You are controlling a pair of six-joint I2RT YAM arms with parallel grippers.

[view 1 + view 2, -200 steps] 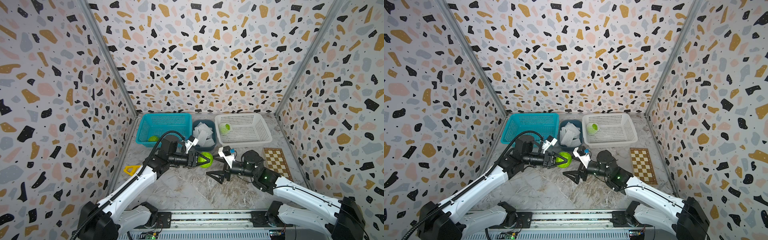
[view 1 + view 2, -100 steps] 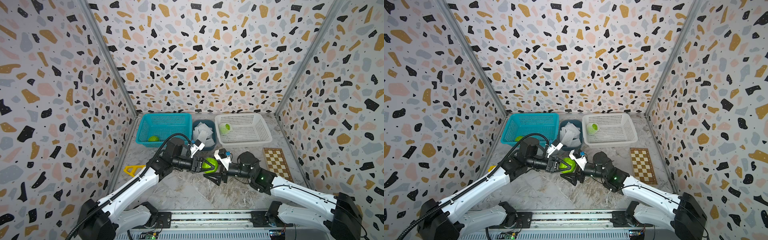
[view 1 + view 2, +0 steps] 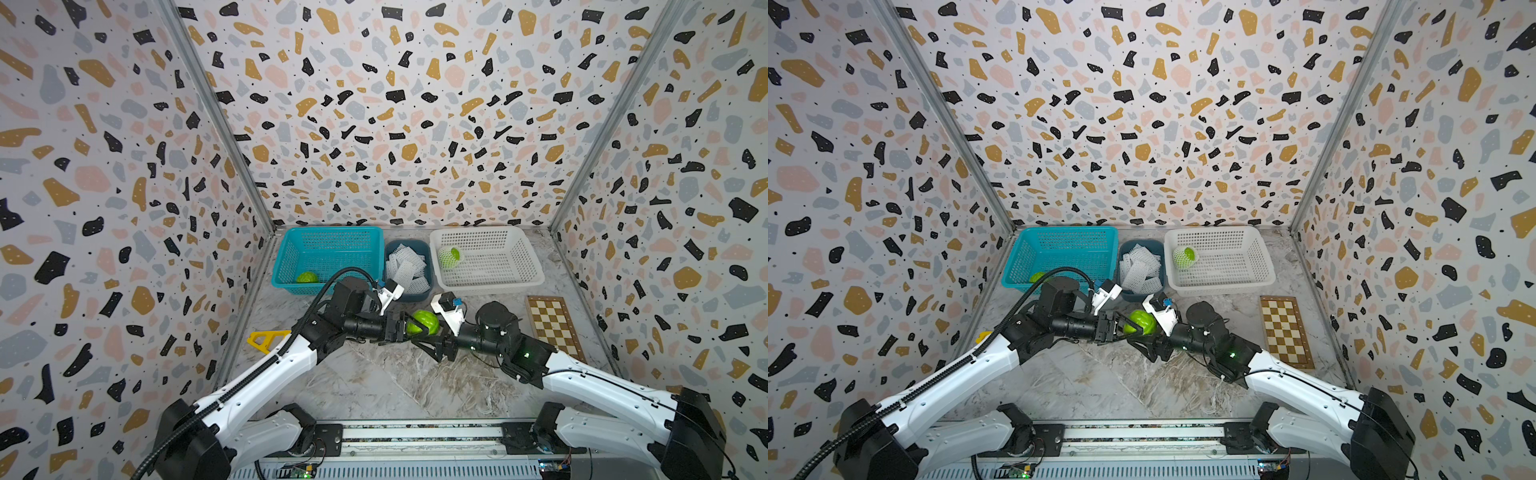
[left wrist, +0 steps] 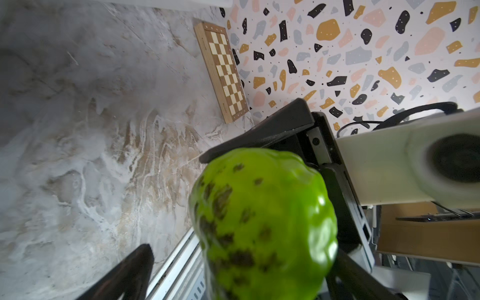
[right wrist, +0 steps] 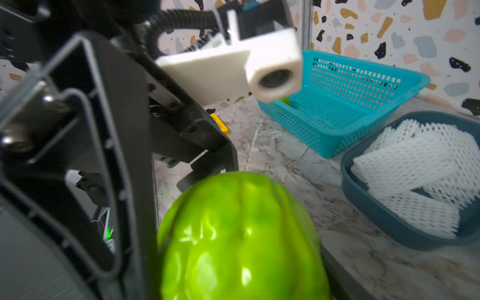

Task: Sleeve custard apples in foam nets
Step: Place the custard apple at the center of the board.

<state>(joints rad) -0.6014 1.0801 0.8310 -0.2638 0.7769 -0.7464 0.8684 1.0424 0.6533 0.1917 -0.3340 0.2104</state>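
A bare green custard apple (image 3: 424, 322) (image 3: 1142, 321) hangs above the table's middle, between my two grippers, which meet tip to tip. My left gripper (image 3: 411, 330) (image 4: 241, 272) is open, and one finger (image 4: 130, 272) stands well clear of the fruit (image 4: 262, 223). My right gripper (image 3: 427, 329) (image 5: 239, 272) is shut on the fruit (image 5: 239, 233), one black finger pressed along its side. Another bare custard apple (image 3: 306, 277) lies in the teal basket (image 3: 332, 232). One inside a foam net (image 3: 449, 257) sits in the white basket (image 3: 490, 287). Loose foam nets (image 3: 405, 268) (image 5: 415, 176) fill the dark blue tub.
A wooden chessboard (image 3: 552, 328) lies along the right wall. A yellow plastic piece (image 3: 266, 340) rests by the left wall. The three containers stand in a row at the back wall.
Both arms came together at the centre. The left gripper carried the apple rightward and then opened. The right gripper's jaws closed around the fruit.
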